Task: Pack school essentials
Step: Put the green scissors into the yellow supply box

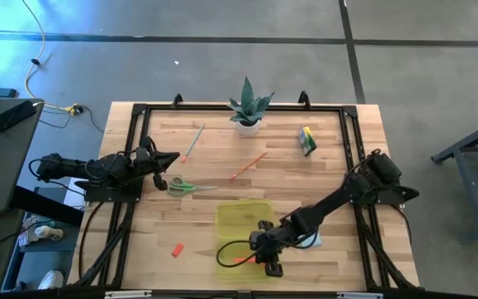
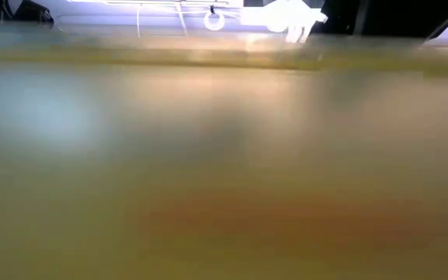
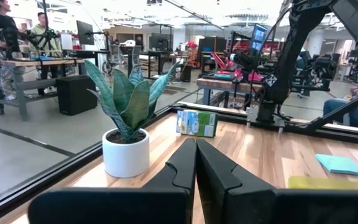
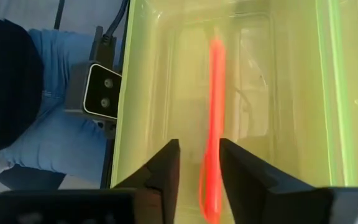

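Note:
My right gripper (image 1: 264, 253) hangs over the near part of the translucent yellow-green case (image 1: 243, 223), slanting down, fingers open. The red marker (image 4: 215, 93) shows blurred inside the case, its near end between my fingertips (image 4: 199, 144). On the table lie the green-handled scissors (image 1: 185, 186), an orange pencil (image 1: 248, 165), a pale pencil (image 1: 194, 141), a small red eraser (image 1: 177, 249) and the crayon box (image 1: 307, 140). The light-blue notepad (image 3: 340, 164) lies beside the case. My left gripper (image 3: 196, 144) waits shut at the table's left edge. My right gripper has the marker's near end (image 4: 207, 180) between its two fingers, which slant down from the table's right. A gap shows between the marker and one finger (image 4: 166, 165). Whether the other finger (image 4: 235, 162) touches the marker, I cannot tell.
A potted spiky plant (image 1: 248, 112) stands at the far edge, middle. A black frame (image 1: 139, 112) runs round the table. The low view is filled by a blurred yellow surface. Past the near edge, a person's leg in blue (image 4: 42, 130) and a small camera (image 4: 99, 92) show.

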You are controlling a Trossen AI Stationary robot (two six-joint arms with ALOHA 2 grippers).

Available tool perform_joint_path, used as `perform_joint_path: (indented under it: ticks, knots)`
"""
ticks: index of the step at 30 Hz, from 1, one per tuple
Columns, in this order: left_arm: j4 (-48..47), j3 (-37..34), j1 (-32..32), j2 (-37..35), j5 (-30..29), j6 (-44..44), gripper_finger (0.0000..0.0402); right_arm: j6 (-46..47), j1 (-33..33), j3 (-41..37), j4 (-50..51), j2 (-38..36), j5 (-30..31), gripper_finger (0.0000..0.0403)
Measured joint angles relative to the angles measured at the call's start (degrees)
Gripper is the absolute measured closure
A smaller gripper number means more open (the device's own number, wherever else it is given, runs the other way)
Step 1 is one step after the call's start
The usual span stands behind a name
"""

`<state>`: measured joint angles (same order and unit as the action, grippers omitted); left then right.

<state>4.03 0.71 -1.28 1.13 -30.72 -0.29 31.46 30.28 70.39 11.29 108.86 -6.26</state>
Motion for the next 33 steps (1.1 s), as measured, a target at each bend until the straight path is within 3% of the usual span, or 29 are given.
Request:
perform_joint_path:
  ticks: [12, 22, 33]
  knots:
    - [0.02, 0.0, 0.0, 0.0, -1.64, 2.46, 0.0381, -2.43, -2.05, 0.0, 2.29, -4.57, 1.9, 0.0275]
    - [0.02, 0.0, 0.0, 0.0, -1.46, 4.2, 0.0301, -6.91, -3.26, 0.0, 11.22, -15.83, 15.87, 0.0274]
    - [0.0, 0.01, 0.0, 0.0, -1.44, 4.92, 0.0213, -9.08, -3.26, 0.0, 12.68, -25.48, 21.6, 0.0274]
